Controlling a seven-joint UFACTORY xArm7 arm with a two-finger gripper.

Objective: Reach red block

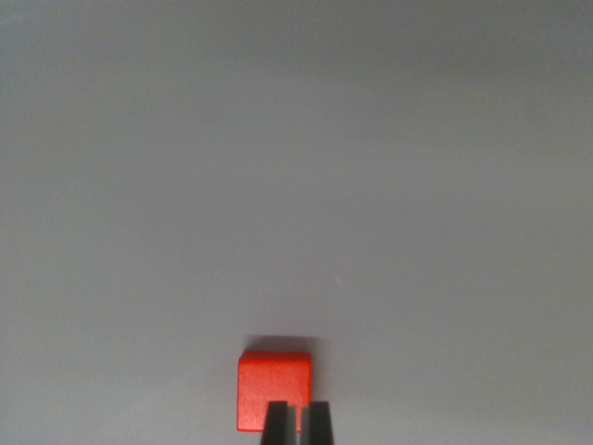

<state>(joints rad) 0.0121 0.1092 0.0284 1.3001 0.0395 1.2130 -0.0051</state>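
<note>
A small red block (269, 382) rests on a plain light grey surface (296, 185), low in the wrist view and a little left of centre. My gripper (296, 422) shows as two dark fingertips rising from the bottom edge, overlapping the block's lower right part. The fingertips stand close together with only a thin sliver of red between them, so the gripper is shut and holds nothing. Whether the tips touch the block or hover above it cannot be told.
The grey surface fills the rest of the view, darkening slightly toward the top corners. No other object or edge shows.
</note>
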